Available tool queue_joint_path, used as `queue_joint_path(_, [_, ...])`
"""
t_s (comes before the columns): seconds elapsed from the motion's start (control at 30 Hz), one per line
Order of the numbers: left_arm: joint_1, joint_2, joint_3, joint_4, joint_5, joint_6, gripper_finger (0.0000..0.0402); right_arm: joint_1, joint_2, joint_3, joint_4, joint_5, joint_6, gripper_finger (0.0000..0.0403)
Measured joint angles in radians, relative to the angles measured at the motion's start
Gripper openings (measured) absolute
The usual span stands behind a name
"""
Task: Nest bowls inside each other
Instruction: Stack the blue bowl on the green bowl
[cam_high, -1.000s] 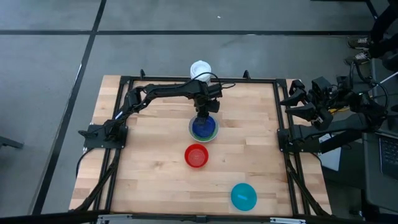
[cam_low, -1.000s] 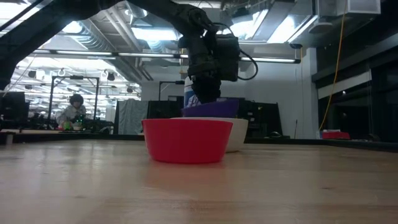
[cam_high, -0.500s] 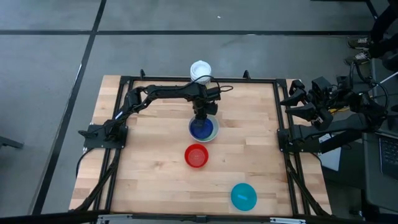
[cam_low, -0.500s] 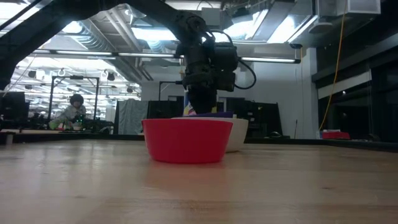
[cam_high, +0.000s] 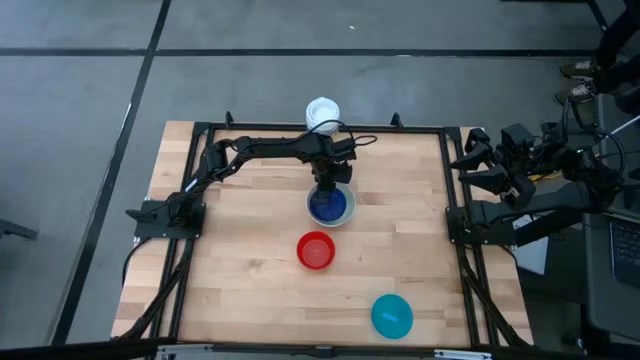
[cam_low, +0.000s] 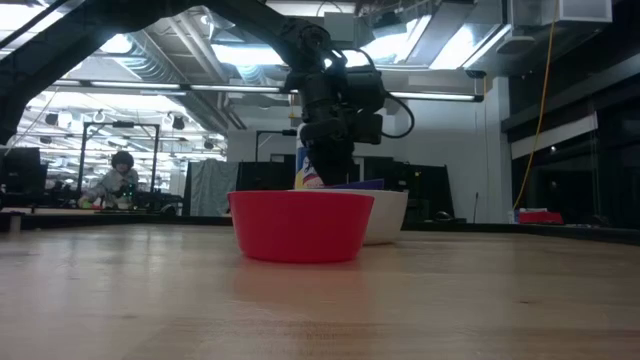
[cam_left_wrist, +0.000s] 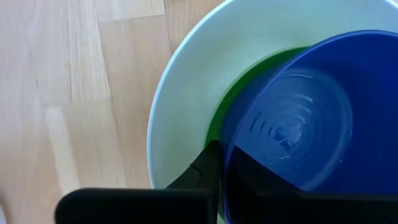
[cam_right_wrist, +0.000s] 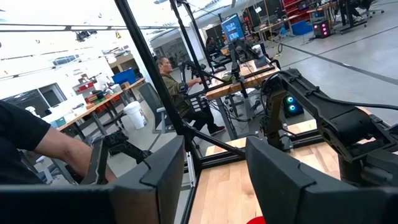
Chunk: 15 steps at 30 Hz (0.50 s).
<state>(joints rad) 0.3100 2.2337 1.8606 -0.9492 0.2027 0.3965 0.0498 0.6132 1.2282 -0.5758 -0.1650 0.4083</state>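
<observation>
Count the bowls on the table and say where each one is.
5. The white bowl, green bowl and dark blue bowl sit nested at mid-table under the left gripper, the red bowl just in front, the teal bowl near the front right.

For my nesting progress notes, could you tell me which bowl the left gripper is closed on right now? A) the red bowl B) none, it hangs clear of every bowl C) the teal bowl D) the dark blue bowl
D: the left gripper pinches the rim of the dark blue bowl, which sits in the green bowl inside the white bowl.
</observation>
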Motion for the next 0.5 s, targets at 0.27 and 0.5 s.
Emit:
queue_joint_path(0.27, [0.006,0.0,0.003,0.012,-0.001,0.016,0.0064,0.0,0.0,0.0,0.0,-0.001,0.0,0.0167])
queue_joint_path(0.5, [0.006,0.0,0.004,0.014,0.007,-0.011,0.0122,0.0,0.0,0.0,0.0,-0.004,0.002,0.0173])
